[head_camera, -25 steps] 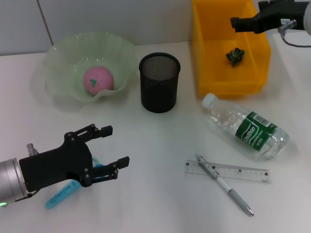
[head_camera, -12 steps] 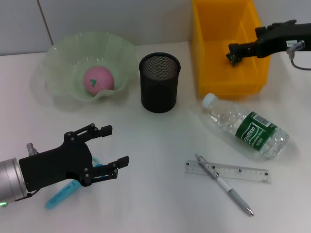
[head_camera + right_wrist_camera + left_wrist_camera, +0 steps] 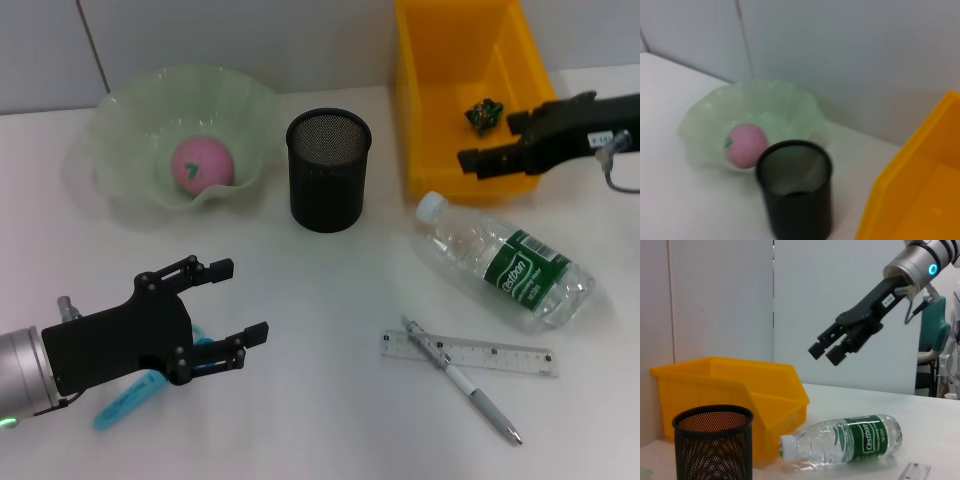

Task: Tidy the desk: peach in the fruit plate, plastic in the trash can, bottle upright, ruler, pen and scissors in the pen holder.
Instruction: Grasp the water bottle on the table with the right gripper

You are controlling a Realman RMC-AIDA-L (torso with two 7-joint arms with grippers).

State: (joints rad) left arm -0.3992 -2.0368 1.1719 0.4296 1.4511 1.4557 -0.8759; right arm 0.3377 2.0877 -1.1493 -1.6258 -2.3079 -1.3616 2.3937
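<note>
Your right claw, jaws fully open and empty, hovers just far of the bottle, which lies near-right along its axis, cap toward the claw.

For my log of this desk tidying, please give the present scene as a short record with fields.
peach: in the fruit plate
plastic: in the yellow bin
bottle: lying on its side on the desk
pen: lying across the ruler
ruler: flat on the desk
pen holder: upright, nothing seen in it
left end effector: open, over blue scissors
right end effector: open, above the bin's front
</note>
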